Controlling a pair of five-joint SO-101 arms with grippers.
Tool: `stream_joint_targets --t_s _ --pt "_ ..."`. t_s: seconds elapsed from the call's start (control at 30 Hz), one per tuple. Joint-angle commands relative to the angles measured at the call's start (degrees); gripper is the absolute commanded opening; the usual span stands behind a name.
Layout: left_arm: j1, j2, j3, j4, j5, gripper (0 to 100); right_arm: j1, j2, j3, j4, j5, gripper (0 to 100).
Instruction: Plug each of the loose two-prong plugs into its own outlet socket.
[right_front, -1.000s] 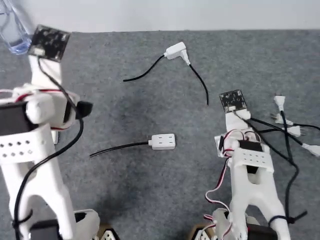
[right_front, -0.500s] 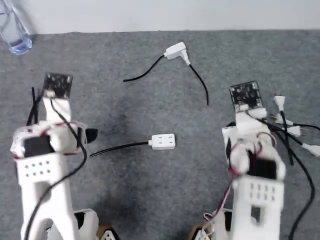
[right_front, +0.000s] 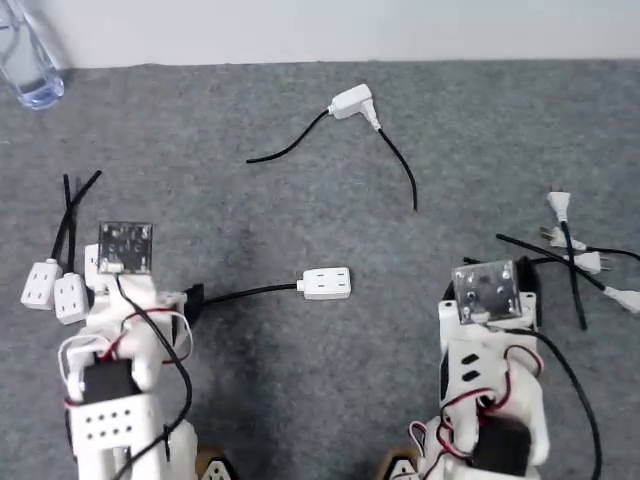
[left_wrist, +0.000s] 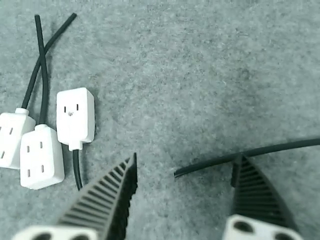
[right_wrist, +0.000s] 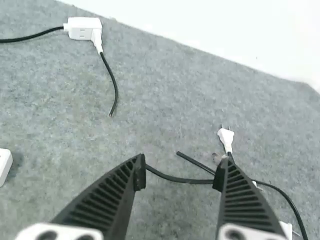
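Okay, high view, left arm (right_front: 115, 340): you're parked low at the near left of the grey mat (right_front: 250, 390), just beside the socket cluster (right_front: 50, 290).
High view, right arm (right_front: 490, 350): low at the near right, and the loose plugs (right_front: 590, 262) lie scattered just off its outer side, their black cords crossing one another.
High view, centre socket (right_front: 325, 283): flat on the mat between your two arms, its cord running off toward the left arm.
High view, far socket (right_front: 348, 100): up near the back edge, with a seated plug (right_front: 372, 118) against it and that plug's cord trailing back toward the middle.
High view, bottle (right_front: 25, 60): back left corner, well apart from the rest.
Left wrist view, left gripper (left_wrist: 186, 162): your jaws are spread wide with nothing between the pads, and a cord end (left_wrist: 177, 173) lies on the mat in the gap.
Left wrist view, socket cluster: three white sockets side by side, slots facing up, off to one finger's side and not touching it.
Right wrist view, right gripper (right_wrist: 181, 162): jaws spread, gripping nothing, and a black cord (right_wrist: 170, 176) crosses the gap on the mat.
Right wrist view, nearest plug (right_wrist: 226, 136): just beyond one fingertip, prongs pointing away from you.
Right wrist view, far socket: way out by the white wall (right_wrist: 225, 30), well apart from your jaws.
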Motion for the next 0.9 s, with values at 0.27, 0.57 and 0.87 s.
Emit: stream_joint_targets --t_s 0.27,0.57,0.87 --pt "-0.2 -20.9 12.0 -3.6 0.6 29 0.3 0.1 0.8 -0.1 -2.1 22.6" --pt "-0.1 -34.6 18.6 -1.4 0.7 29 2.3 0.8 0.7 -5.3 8.8 22.6" --pt "-0.2 -34.0 19.0 -1.2 0.7 29 8.4 0.8 -3.0 -3.6 11.5 22.6"
